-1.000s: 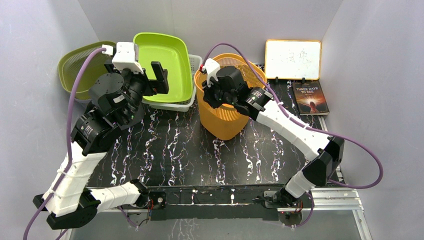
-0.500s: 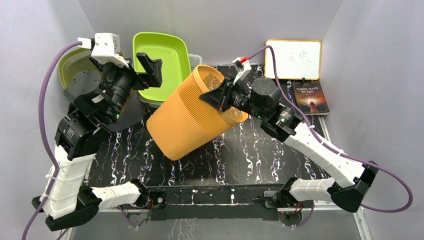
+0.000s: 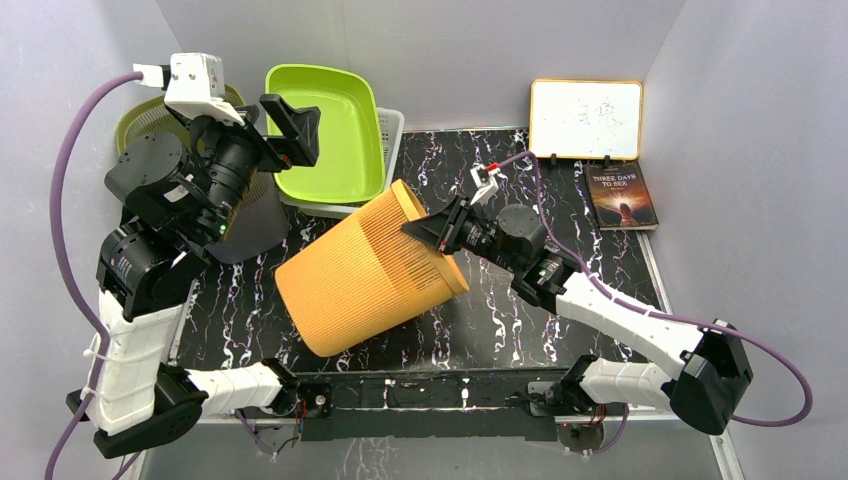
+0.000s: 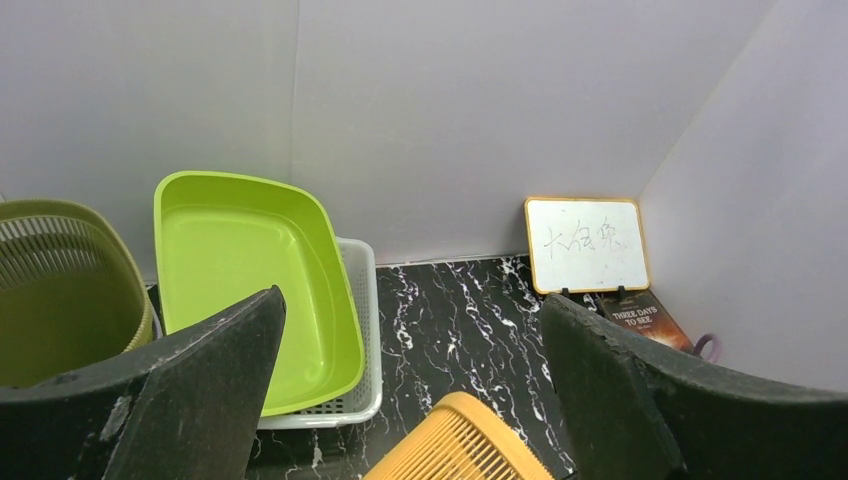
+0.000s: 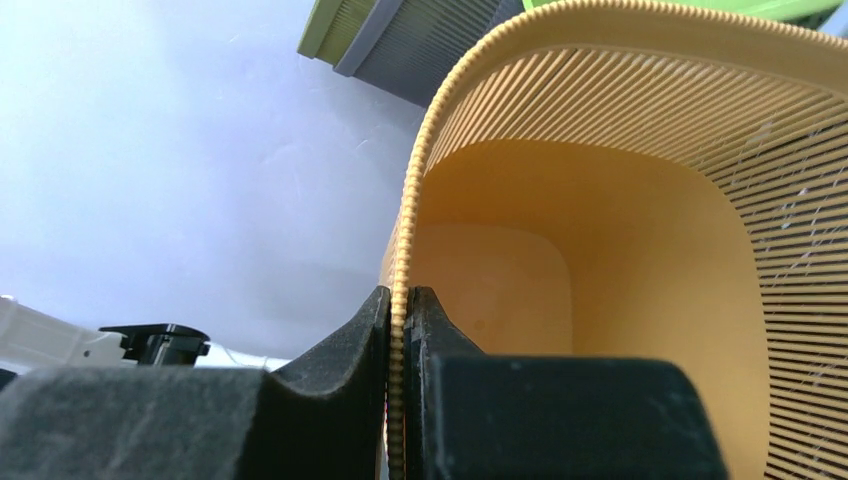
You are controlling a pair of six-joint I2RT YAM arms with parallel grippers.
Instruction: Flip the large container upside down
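Spread between pale grey walls: a black marble-patterned table (image 3: 520, 320).

Tipped onto its side near the middle of it: an orange slatted bin (image 3: 360, 280), closed base toward the near left, open mouth toward the far right. Hard to tell whether the lower side rests on the table.

At the far left, just behind the bin: a lime-green tub (image 3: 325, 130), sitting in a white slotted basket (image 3: 390, 130) that shows along its right and near edges. Left of the tub, largely hidden under the left arm in the overhead view: an olive-green mesh basket (image 4: 60, 300).

Propped against the back wall at the far right: a whiteboard (image 3: 585, 120) with an orange frame and faint writing. Just in front of it, flat on the table: a dark book (image 3: 622, 195) titled "Three Days to See".

Clamped on the rim of the bin's mouth: the right gripper (image 3: 425, 232), jaws pressed together on the ribbed edge, one finger inside the wall and one outside, plain from the right wrist.

Raised over the far left, apart from the bin: the left gripper (image 3: 285, 140), jaws spread wide with nothing between them.
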